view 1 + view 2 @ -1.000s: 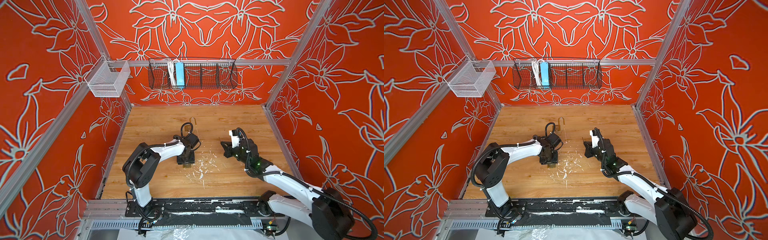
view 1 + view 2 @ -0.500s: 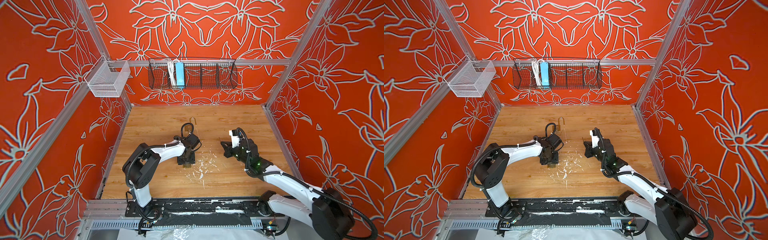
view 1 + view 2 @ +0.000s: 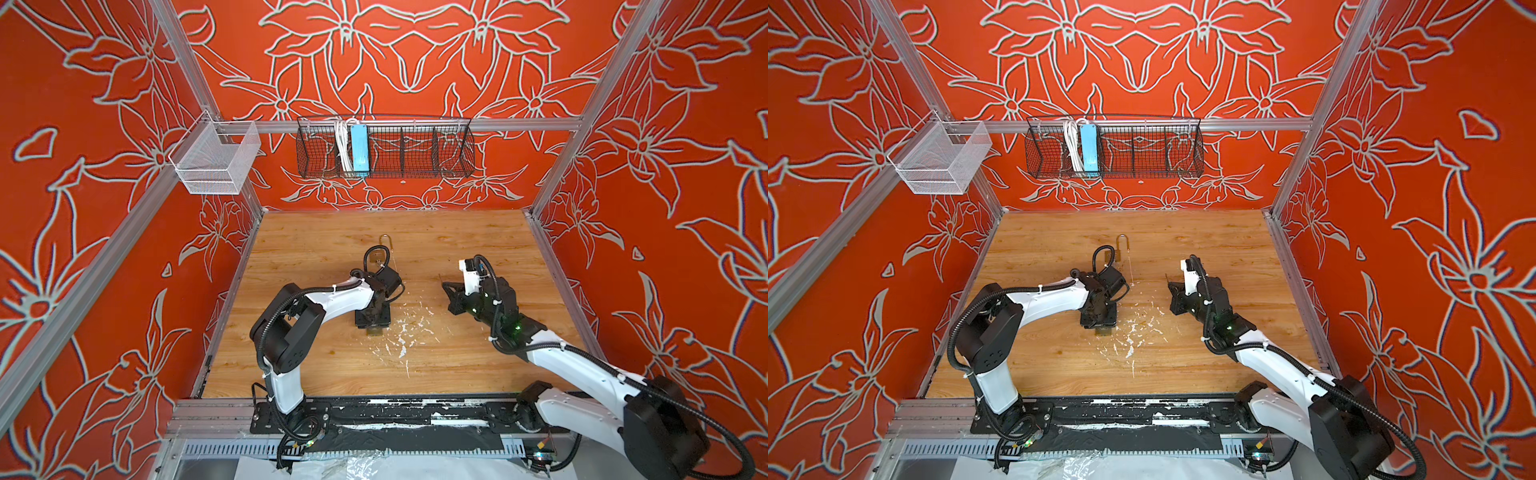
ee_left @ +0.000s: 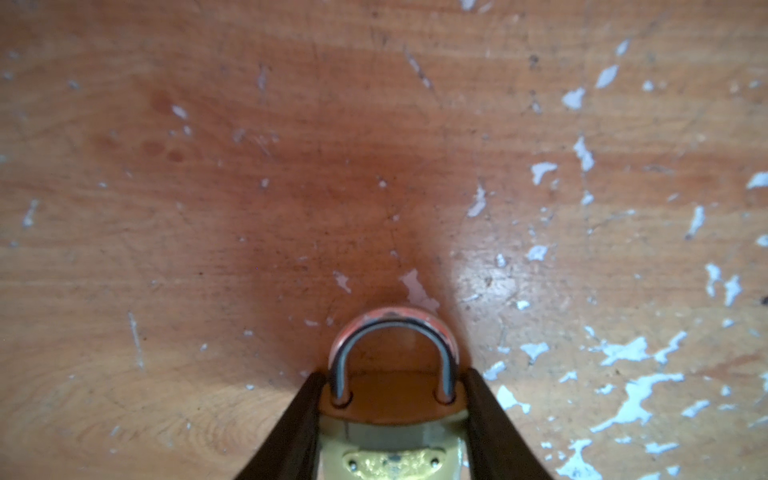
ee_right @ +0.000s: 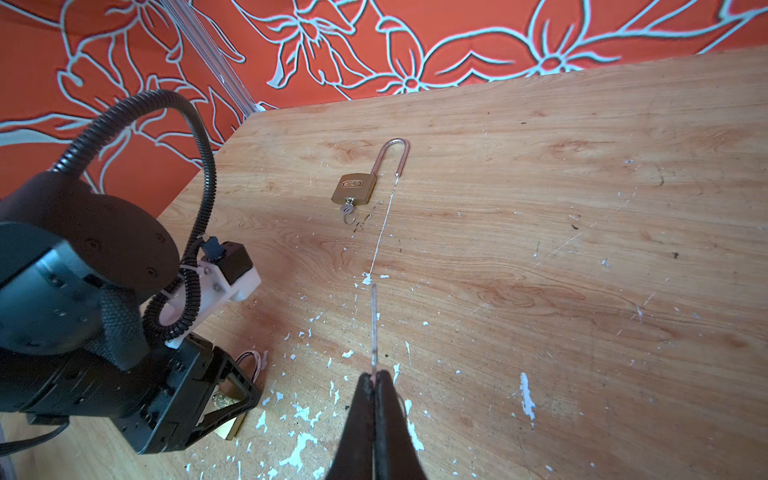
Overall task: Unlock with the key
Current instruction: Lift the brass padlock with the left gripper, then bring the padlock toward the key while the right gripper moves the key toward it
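Key (image 5: pixel 374 332), pinched in right claw (image 5: pixel 375 376) — brass padlock (image 4: pixel 390 407), clamped in left claw (image 4: pixel 393 374)

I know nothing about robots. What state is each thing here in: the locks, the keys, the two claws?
short padlock: shackle closed, both legs in the body.
long-shackle padlock: shackle open, one leg free, lying flat.
inserted key: in the long-shackle padlock's keyhole.
held key: pinched, blade sticking out, in no lock.
left gripper: closed on the short padlock's sides.
right gripper: shut on the held key.
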